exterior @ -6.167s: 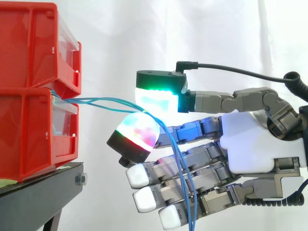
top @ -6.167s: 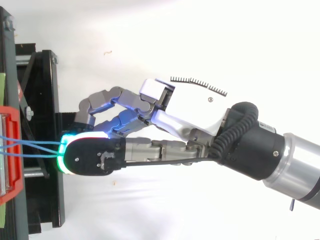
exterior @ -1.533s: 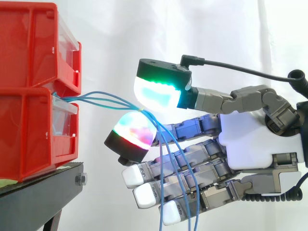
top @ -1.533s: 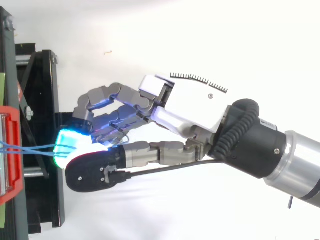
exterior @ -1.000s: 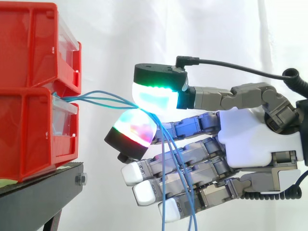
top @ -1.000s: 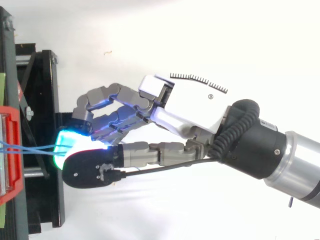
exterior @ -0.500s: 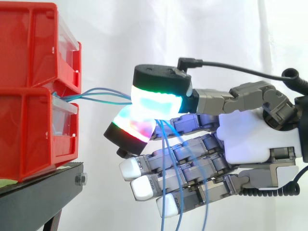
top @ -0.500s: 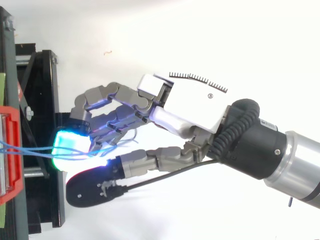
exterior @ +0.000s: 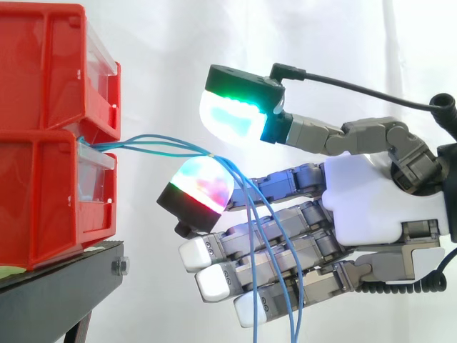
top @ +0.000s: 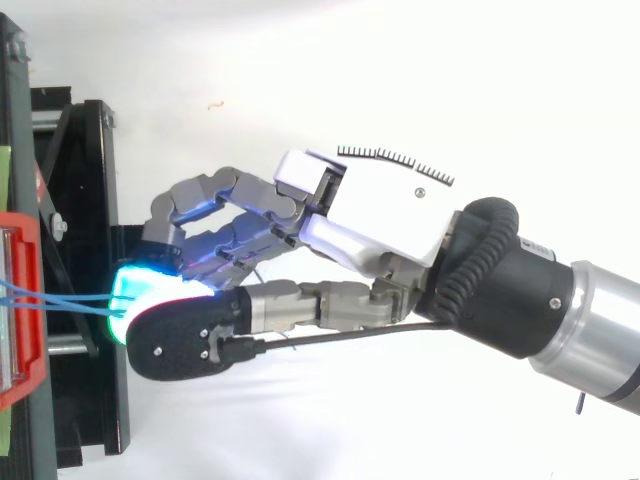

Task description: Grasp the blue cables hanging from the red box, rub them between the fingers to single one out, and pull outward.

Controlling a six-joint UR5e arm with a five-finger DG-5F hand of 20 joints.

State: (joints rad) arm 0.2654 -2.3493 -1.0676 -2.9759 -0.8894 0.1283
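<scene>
Several thin blue cables (exterior: 157, 146) leave the lower red box (exterior: 43, 193) at its front lip and run right. They pass over a glowing multicoloured fingertip pad (exterior: 203, 182), then hang down in front of the other fingers. My hand (exterior: 371, 200) reaches in from the right with its fingers bent. The thumb's green-white pad (exterior: 232, 114) is raised above the cables with a clear gap, so nothing is pinched. From above, the hand (top: 390, 210) points left and the cables (top: 60, 298) stretch from the box (top: 25, 310) to the glowing tip.
A second red bin (exterior: 43, 64) is stacked on the lower one. Both stand on a black stand (exterior: 64, 286), whose frame (top: 85, 200) lies just left of the fingertips in the top view. A white curtain hangs behind.
Half a second ago the thumb pad pressed the cables down onto the fingertip pad; now it has lifted off them. The cables rest loosely over the lower pad.
</scene>
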